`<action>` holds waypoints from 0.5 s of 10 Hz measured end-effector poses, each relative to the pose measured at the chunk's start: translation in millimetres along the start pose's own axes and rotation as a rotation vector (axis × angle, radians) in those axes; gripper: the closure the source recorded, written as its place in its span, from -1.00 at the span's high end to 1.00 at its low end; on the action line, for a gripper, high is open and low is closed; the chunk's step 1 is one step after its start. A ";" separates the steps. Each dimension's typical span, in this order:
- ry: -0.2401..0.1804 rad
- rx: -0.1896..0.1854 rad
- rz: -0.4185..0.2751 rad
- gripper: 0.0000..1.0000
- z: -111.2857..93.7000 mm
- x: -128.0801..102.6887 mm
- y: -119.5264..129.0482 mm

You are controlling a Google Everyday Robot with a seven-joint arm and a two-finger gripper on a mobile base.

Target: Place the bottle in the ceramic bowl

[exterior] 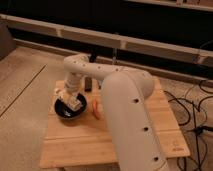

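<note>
The black ceramic bowl (pixel 63 110) sits on the left part of the wooden table (pixel 100 135). My gripper (pixel 69 99) hangs from the white arm (pixel 117 95) right above the bowl.
A thin orange-red stick (pixel 96 110) lies just right of the bowl. A small dark object (pixel 88 84) stands behind the bowl near the table's far edge. The arm's large white body covers the table's middle. Cables (pixel 192 110) lie on the floor at right.
</note>
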 end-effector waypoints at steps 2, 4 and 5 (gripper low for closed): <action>0.002 -0.014 0.009 0.19 -0.5 2.5 -7.8; 0.005 -0.021 0.011 0.55 -1.5 3.6 -12.0; 0.006 -0.024 0.010 0.60 -1.7 3.6 -13.1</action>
